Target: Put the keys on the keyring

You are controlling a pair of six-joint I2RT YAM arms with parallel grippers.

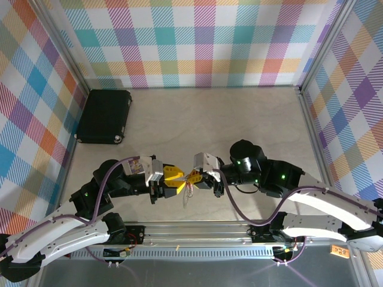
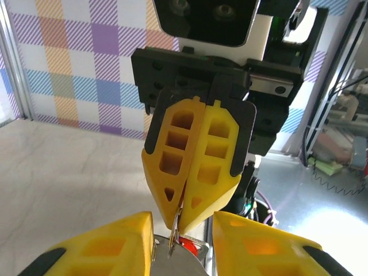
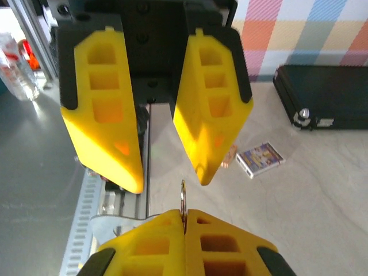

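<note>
Right gripper (image 2: 179, 221): pressed together, pinching keyring (image 3: 183, 198) edge at tips | Left gripper (image 3: 171, 183): spread, red key (image 2: 191, 249) low between jaws, support unclear | Risk, judged: keyring twisting or slipping from tip-only pinch; key dropping free.

No legible writing in any view.
The small box (image 3: 260, 159) lying on the desk near the black case (image 3: 325, 95) carries a coloured printed picture, but its lettering is too small to read. The marks on an orange tag (image 1: 339, 252) by the near rail, far right, are too blurred to read.
</note>
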